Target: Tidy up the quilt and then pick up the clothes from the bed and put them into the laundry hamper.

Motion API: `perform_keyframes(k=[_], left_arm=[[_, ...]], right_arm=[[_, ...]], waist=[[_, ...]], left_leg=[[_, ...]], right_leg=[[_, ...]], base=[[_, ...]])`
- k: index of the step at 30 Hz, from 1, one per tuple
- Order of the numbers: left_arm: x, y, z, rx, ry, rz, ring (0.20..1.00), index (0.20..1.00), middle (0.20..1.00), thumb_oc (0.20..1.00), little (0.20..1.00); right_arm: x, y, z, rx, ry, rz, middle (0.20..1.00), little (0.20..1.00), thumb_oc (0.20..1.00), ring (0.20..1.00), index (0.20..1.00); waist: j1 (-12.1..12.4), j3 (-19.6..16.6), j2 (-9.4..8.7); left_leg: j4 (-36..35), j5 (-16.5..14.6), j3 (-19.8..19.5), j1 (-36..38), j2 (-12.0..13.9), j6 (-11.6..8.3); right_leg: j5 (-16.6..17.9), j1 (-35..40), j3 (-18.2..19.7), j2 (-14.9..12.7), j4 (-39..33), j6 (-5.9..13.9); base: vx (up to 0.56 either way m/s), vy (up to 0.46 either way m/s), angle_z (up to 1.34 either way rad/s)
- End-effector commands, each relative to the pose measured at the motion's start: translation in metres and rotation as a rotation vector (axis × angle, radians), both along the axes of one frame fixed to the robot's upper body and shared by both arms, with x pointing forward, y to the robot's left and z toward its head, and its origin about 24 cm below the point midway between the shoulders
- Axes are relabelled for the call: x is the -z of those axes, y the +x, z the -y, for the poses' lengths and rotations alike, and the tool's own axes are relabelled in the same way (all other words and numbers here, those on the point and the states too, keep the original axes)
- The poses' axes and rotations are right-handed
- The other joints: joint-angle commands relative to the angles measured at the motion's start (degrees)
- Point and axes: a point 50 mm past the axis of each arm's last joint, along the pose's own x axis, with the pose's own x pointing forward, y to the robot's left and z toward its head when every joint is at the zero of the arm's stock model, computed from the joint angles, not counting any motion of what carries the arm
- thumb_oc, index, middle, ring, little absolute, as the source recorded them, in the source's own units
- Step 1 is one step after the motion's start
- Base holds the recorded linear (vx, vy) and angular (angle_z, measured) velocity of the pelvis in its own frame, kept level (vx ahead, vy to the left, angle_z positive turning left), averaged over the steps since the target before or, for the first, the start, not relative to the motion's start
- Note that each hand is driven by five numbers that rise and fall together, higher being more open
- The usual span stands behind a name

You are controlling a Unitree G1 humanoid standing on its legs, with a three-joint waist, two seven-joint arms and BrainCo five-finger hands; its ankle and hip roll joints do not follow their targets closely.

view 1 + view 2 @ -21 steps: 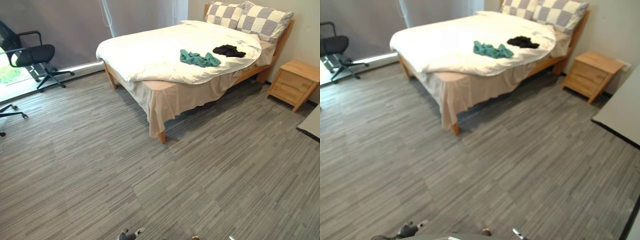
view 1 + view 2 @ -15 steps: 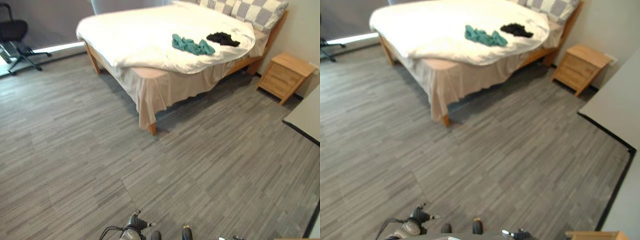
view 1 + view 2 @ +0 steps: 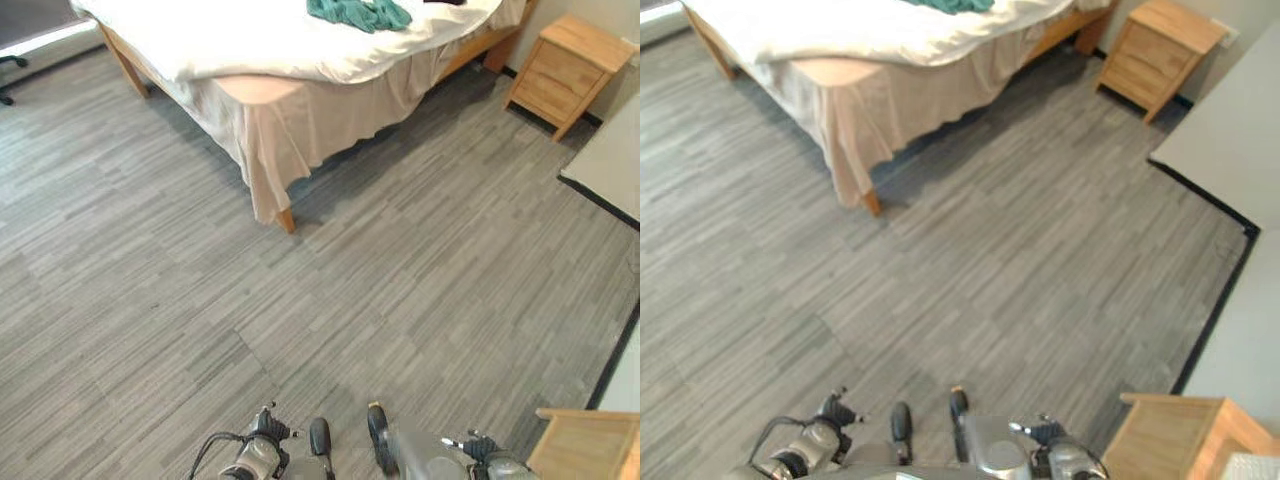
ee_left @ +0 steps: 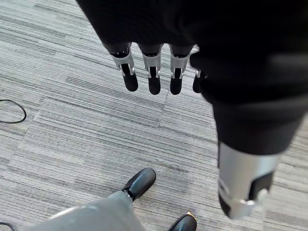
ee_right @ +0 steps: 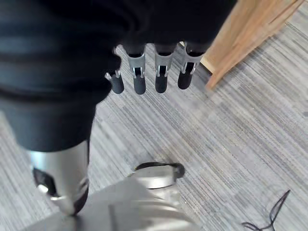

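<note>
Lying at the far edge of the scene, one wooden-framed bed [image 3: 290, 218] carries a smooth white quilt [image 3: 220, 35], with a beige sheet [image 3: 280, 140] draped in soft folds over its near corner. One crumpled teal garment [image 3: 358, 12] rests on the quilt, far from both hands. One pale wooden nightstand [image 3: 567, 58] with drawers stands to the right of the bed. No writing can be read anywhere. Grey striped plank floor [image 3: 400, 290] fills the near ground, and one light wooden piece of furniture [image 3: 1175, 440] sits at the near right. Left hand [image 4: 154, 72] hangs with fingers straight and apart, holding nothing; right hand [image 5: 149, 72] likewise, relaxed and empty above the floor.
</note>
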Motion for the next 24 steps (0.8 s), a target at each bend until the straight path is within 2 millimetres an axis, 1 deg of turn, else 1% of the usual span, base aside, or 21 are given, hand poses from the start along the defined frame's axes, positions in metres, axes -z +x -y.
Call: perform_keyframes(k=[1, 3, 4, 5, 6, 7, 8, 9, 11, 12, 13, 14, 15, 16, 17, 18, 20, 21, 22, 23, 24], left_arm=[[-0.001, 0.004, 0.004, 0.038, 0.041, 0.005, 1.000, 1.000, 1.000, 1.000, 1.000], [0.000, 0.003, 0.005, 0.071, 0.056, -0.008, 1.000, 1.000, 1.000, 1.000, 1.000], [0.000, 0.003, 0.006, 0.071, 0.055, -0.008, 1.000, 1.000, 1.000, 1.000, 1.000], [0.001, 0.001, 0.006, 0.097, 0.070, -0.030, 1.000, 1.000, 1.000, 1.000, 1.000], [0.003, -0.003, 0.004, 0.098, 0.078, -0.049, 1.000, 1.000, 1.000, 1.000, 1.000], [0.004, -0.006, 0.004, 0.122, 0.091, -0.068, 1.000, 1.000, 1.000, 1.000, 1.000], [0.007, -0.013, 0.004, 0.128, 0.105, -0.095, 1.000, 1.000, 1.000, 1.000, 1.000], [0.009, -0.018, 0.006, 0.128, 0.116, -0.112, 1.000, 1.000, 1.000, 1.000, 1.000], [0.010, -0.021, 0.012, 0.128, 0.113, -0.113, 1.000, 1.000, 1.000, 1.000, 1.000], [0.010, -0.021, 0.012, 0.128, 0.113, -0.112, 1.000, 1.000, 1.000, 1.000, 1.000], [0.001, 0.005, 0.020, 0.155, 0.114, -0.014, 1.000, 1.000, 1.000, 1.000, 1.000], [-0.004, 0.016, 0.023, 0.173, 0.119, 0.028, 1.000, 1.000, 1.000, 1.000, 1.000], [-0.011, 0.031, 0.033, 0.244, 0.133, 0.083, 1.000, 1.000, 1.000, 1.000, 1.000], [-0.011, 0.031, 0.033, 0.244, 0.133, 0.083, 1.000, 1.000, 1.000, 1.000, 1.000], [-0.013, 0.037, 0.042, 0.286, 0.134, 0.097, 1.000, 1.000, 1.000, 1.000, 1.000], [-0.013, 0.037, 0.042, 0.286, 0.134, 0.097, 1.000, 1.000, 1.000, 1.000, 1.000], [-0.014, 0.037, 0.051, 0.316, 0.123, 0.109, 1.000, 1.000, 1.000, 1.000, 1.000], [-0.011, 0.030, 0.053, 0.336, 0.125, 0.087, 1.000, 1.000, 1.000, 1.000, 1.000], [-0.010, 0.030, 0.053, 0.337, 0.125, 0.086, 1.000, 1.000, 1.000, 1.000, 1.000], [-0.010, 0.029, 0.053, 0.343, 0.130, 0.080, 1.000, 1.000, 1.000, 1.000, 1.000], [-0.005, 0.018, 0.048, 0.333, 0.163, 0.033, 1.000, 1.000, 1.000, 1.000, 1.000]], right_arm=[[0.001, 0.006, -0.019, 0.023, 0.040, 0.036, 1.000, 1.000, 1.000, 1.000, 1.000], [0.000, 0.006, -0.017, -0.006, 0.015, 0.036, 1.000, 1.000, 1.000, 1.000, 1.000], [0.000, 0.006, -0.017, -0.006, 0.014, 0.036, 1.000, 1.000, 1.000, 1.000, 1.000], [-0.001, 0.010, -0.015, -0.036, -0.003, 0.042, 1.000, 1.000, 1.000, 1.000, 1.000], [-0.001, 0.009, -0.015, -0.045, -0.010, 0.037, 1.000, 1.000, 1.000, 1.000, 1.000], [0.000, 0.003, -0.011, -0.040, -0.023, 0.018, 1.000, 1.000, 1.000, 1.000, 1.000], [-0.001, 0.004, -0.004, -0.019, -0.039, 0.015, 1.000, 1.000, 1.000, 1.000, 1.000], [-0.002, 0.006, -0.001, -0.012, -0.051, 0.015, 1.000, 1.000, 1.000, 1.000, 1.000], [-0.002, 0.004, 0.003, -0.048, -0.080, 0.004, 1.000, 1.000, 1.000, 1.000, 1.000], [-0.002, 0.004, 0.003, -0.048, -0.080, 0.004, 1.000, 1.000, 1.000, 1.000, 1.000], [-0.004, 0.008, 0.006, -0.142, -0.132, 0.004, 1.000, 1.000, 1.000, 1.000, 1.000], [-0.007, 0.018, 0.006, -0.166, -0.141, 0.031, 1.000, 1.000, 1.000, 1.000, 1.000], [-0.011, 0.030, 0.001, -0.250, -0.164, 0.052, 1.000, 1.000, 1.000, 1.000, 1.000], [-0.011, 0.030, 0.001, -0.250, -0.164, 0.052, 1.000, 1.000, 1.000, 1.000, 1.000], [-0.012, 0.032, 0.001, -0.298, -0.190, 0.043, 1.000, 1.000, 1.000, 1.000, 1.000], [-0.012, 0.032, 0.001, -0.298, -0.190, 0.043, 1.000, 1.000, 1.000, 1.000, 1.000], [-0.011, 0.030, 0.002, -0.315, -0.200, 0.029, 1.000, 1.000, 1.000, 1.000, 1.000], [-0.009, 0.027, 0.002, -0.311, -0.189, 0.018, 1.000, 1.000, 1.000, 1.000, 1.000], [-0.009, 0.026, 0.002, -0.311, -0.189, 0.018, 1.000, 1.000, 1.000, 1.000, 1.000], [-0.008, 0.025, 0.000, -0.310, -0.181, 0.015, 1.000, 1.000, 1.000, 1.000, 1.000], [-0.008, 0.029, -0.012, -0.346, -0.176, 0.033, 1.000, 1.000, 1.000, 1.000, 1.000]], waist=[[-1.14, -1.32, 1.12], [-2.33, -1.36, 0.73], [-2.38, -1.15, 0.96], [-3.31, -1.17, 1.59], [-3.73, -1.38, 1.84], [-3.56, -2.05, 1.96], [-3.32, -2.27, 2.46], [-3.60, -2.54, 3.25], [-3.29, -2.95, 3.51], [-3.35, -3.07, 3.36], [-1.93, -1.73, 1.65], [-0.95, -1.25, 0.28], [1.14, -0.43, -1.33], [1.12, -0.52, -1.44], [2.56, -0.46, -1.76], [2.56, -0.48, -1.78], [3.43, -1.00, -0.86], [4.09, -1.66, 0.66], [4.14, -1.32, 0.36], [4.03, -1.36, 0.50], [3.69, -1.91, 0.14]], left_leg=[[-0.20, -7.64, -1.38, 7.84, -1.10, -1.53], [-0.20, -8.74, -1.51, 9.19, -2.05, -2.12], [-0.20, -8.90, -1.55, 9.48, -1.77, -2.17], [-0.20, -10.14, -1.44, 10.80, -1.23, -3.37], [-0.20, -10.71, -1.14, 11.67, -0.92, -3.83], [-0.20, -11.73, -0.69, 13.06, -0.46, -4.36], [-0.20, -10.85, -0.28, 14.76, 0.44, -4.63], [2.71, -8.26, 0.12, 15.27, 1.94, -5.52], [13.43, -3.22, 1.27, 11.19, 3.28, -6.29], [13.39, -3.07, 1.20, 11.01, 3.13, -6.28], [31.84, 6.79, -1.80, 2.07, 2.85, -6.36], [36.15, 6.43, -1.67, -0.77, 2.41, -5.94], [37.08, 2.23, 0.03, -6.07, 0.75, -4.90], [37.00, 2.36, 0.06, -6.19, 0.63, -4.86], [33.20, 0.69, 2.75, -10.26, 0.11, -4.95], [33.16, 0.72, 2.77, -10.26, 0.09, -4.95], [23.46, -0.27, 5.86, -12.35, -0.77, -4.10], [12.27, 3.03, 11.71, -13.44, -1.23, -4.40], [11.24, 3.45, 11.89, -12.40, -1.68, -4.38], [9.01, 4.54, 15.52, -12.56, -0.91, -4.53], [5.75, 3.41, 20.81, -8.56, -0.99, -2.96]], right_leg=[[0.30, -0.38, -2.79, -4.02, -2.70, 5.49], [1.70, -0.03, -2.80, -4.24, -13.33, 3.47], [1.86, 0.52, -2.98, -4.01, -13.82, 3.43], [4.75, -0.28, -2.26, -4.61, -23.22, 3.16], [5.74, -1.16, -1.80, -5.06, -25.12, 3.33], [5.98, -0.41, -1.73, -5.20, -26.57, 2.98], [6.55, 0.76, -1.65, -4.49, -26.04, 2.07], [6.59, 1.93, -0.91, -3.10, -25.04, 0.76], [5.72, 5.90, -1.06, -1.92, -26.40, -1.14], [5.80, 5.76, -1.05, -2.08, -26.43, -1.13], [4.37, 11.48, -1.88, -2.08, -28.72, -4.39], [3.81, 13.10, -1.38, -3.12, -29.43, -4.71], [1.96, 15.63, -0.04, -4.17, -29.43, -4.38], [2.00, 15.49, -0.02, -4.29, -29.43, -4.35], [-0.07, 18.04, 0.73, -5.05, -29.43, -3.39], [-0.07, 18.02, 0.74, -5.07, -29.43, -3.39], [-1.70, 20.41, 0.65, -5.02, -29.43, -2.69], [-4.64, 24.39, -0.27, -3.32, -29.43, -2.70], [-4.88, 24.95, -0.23, -3.68, -29.43, -2.61], [-5.84, 26.37, -0.68, -3.01, -29.43, -2.99], [-6.08, 27.79, -2.02, -2.27, -27.51, -3.13]], base=[[0.42, -0.136, 0.11], [0.38, -0.146, 0.20], [0.48, -0.189, 0.18], [0.47, -0.193, 0.18], [0.66, -0.314, 0.07], [0.52, -0.263, 0.08], [0.58, -0.316, 0.00], [0.49, -0.271, -0.12], [0.35, -0.228, -0.13], [0.49, -0.444, -0.50], [0.51, -0.440, -0.32], [0.81, -0.521, -0.40], [0.44, -0.166, -0.14], [0.55, -0.084, -0.43], [0.26, -0.001, -0.51], [0.39, 0.013, -0.27], [0.49, 0.055, -0.25], [0.54, 0.056, -0.33], [0.51, 0.018, -0.09], [0.47, 0.005, 0.15], [0.46, 0.004, 0.21]])
